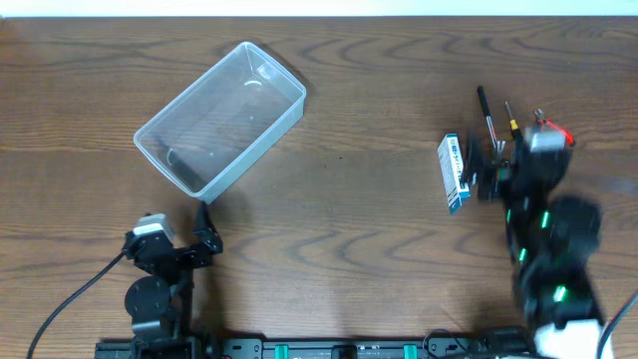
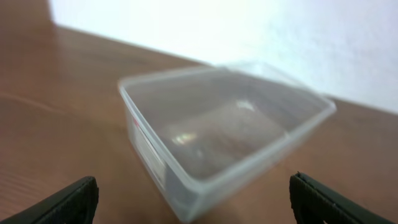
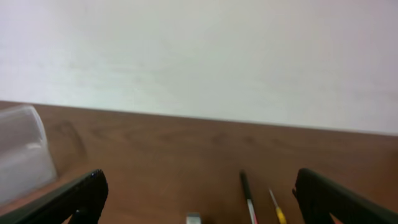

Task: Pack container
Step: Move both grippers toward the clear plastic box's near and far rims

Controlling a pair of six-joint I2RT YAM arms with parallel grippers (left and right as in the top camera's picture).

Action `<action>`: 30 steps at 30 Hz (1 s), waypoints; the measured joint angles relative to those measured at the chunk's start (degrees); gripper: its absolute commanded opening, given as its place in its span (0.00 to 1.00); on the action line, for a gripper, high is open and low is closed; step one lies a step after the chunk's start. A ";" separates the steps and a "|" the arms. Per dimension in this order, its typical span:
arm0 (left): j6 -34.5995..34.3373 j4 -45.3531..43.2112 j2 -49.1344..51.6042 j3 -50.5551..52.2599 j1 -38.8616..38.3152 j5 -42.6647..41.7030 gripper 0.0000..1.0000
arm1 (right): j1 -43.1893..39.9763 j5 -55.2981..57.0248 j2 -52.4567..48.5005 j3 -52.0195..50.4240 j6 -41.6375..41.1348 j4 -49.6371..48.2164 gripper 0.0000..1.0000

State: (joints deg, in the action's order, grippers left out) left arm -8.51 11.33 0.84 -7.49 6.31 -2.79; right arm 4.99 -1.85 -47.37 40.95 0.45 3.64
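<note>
Nearest the robot's edge of the wooden table (image 1: 349,219), the left gripper (image 1: 204,227) hangs low at about 8 to 9 o'clock of the table's middle. In its wrist view the two dark fingers (image 2: 68,204) sit at the bottom corners of the frame, spread wide with nothing between them.

At about 4 o'clock, the right arm shows blurred from overhead. The right gripper (image 1: 485,168) lies at 3 o'clock of the table's middle. Its fingers (image 3: 78,198) are likewise set far apart and hold nothing.

Just beside that gripper, at its 9 o'clock, lies a small blue-and-white box (image 1: 454,173) on its long edge. At the gripper's 12 o'clock a black pen-like tool (image 1: 484,108) and a thin yellow-handled tool (image 1: 511,124) lie side by side on the wood, near each other but apart. A small red piece (image 1: 562,134) shows at 2 o'clock; it is too blurred to name.

Farther out on the left, at 12 o'clock of the left gripper and apart from it, the container (image 1: 221,118) stands upright on the table, mouth up. It sits at about 10 o'clock of the table's middle, its long sides running from 8 to 2 o'clock. The left wrist camera faces one rounded corner of it.
</note>
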 measured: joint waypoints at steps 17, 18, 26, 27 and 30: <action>0.00 16.92 40.89 -49.18 0.00 7.34 0.91 | 5.62 -4.61 -52.15 75.36 5.03 41.38 0.99; 0.00 19.52 43.52 -53.18 0.00 6.88 0.91 | 6.19 -4.79 -52.57 75.52 5.22 41.38 0.99; 0.00 25.68 50.93 -63.73 0.00 4.15 0.91 | 6.75 -7.02 -53.40 75.60 0.39 42.80 0.99; 0.00 26.49 51.17 -63.73 0.00 4.04 0.91 | 6.69 -7.19 -53.40 75.65 -0.24 43.32 0.99; 0.00 27.54 51.56 -63.73 0.00 3.93 0.91 | 6.64 -8.61 -53.40 75.67 -0.72 44.28 0.99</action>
State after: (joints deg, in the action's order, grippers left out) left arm -8.51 38.87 52.40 -71.22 6.31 1.15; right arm 11.64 -10.46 -100.77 116.62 -0.27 47.92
